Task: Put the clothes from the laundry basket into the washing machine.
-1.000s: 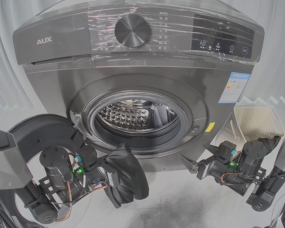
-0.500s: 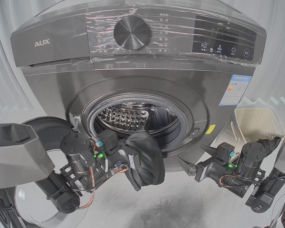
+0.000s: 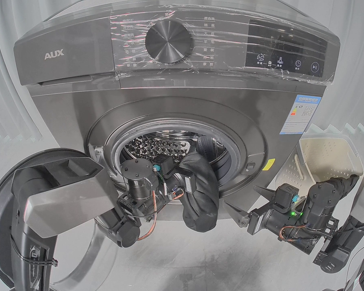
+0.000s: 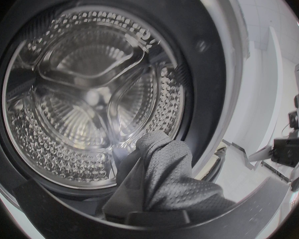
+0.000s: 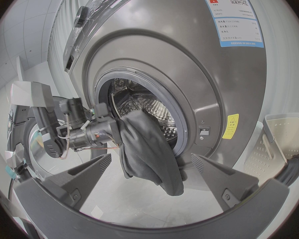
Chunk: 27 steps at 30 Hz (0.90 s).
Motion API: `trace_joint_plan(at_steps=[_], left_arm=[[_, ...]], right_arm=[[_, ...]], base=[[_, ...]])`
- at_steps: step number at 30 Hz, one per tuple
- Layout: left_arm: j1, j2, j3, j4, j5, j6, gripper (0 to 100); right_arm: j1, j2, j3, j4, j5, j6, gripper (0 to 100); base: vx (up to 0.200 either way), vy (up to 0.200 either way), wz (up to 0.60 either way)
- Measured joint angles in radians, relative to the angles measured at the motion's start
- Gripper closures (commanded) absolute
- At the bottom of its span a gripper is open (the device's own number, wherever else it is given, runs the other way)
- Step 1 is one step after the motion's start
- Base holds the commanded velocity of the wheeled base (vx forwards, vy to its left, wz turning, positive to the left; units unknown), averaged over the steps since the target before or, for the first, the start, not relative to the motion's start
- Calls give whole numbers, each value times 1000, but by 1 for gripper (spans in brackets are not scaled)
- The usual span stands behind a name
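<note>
Left gripper (image 3: 184, 176): clenched on the dark garment (image 3: 200, 199) at the washing machine (image 3: 246, 142) drum mouth.
Garment: top inside the opening, bulk hanging outside over its lower rim.
Right gripper (image 3: 248, 202): fingers spread, empty, near the laundry basket (image 3: 331, 154).
Risk: an early release would likely let the hanging weight drag the garment to the floor.

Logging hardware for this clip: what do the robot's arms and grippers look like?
The left arm and right arm share pale grey angular shells, black cylindrical joints and orange cables; a green light glows on the right. The right gripper has dark wedge-shaped jaws, ridged inside.
</note>
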Motion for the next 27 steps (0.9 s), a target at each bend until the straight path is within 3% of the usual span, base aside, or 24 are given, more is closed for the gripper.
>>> trace_joint_plan(at_steps=[20, 27], left_arm=[[98, 142, -449, 419, 43, 22, 100], [111, 216, -670, 494, 78, 23, 100]], right_arm=[[6, 2, -2, 0, 0, 0, 0], [6, 5, -4, 0, 0, 0, 0]], base=[[0, 0, 0], [0, 0, 0]])
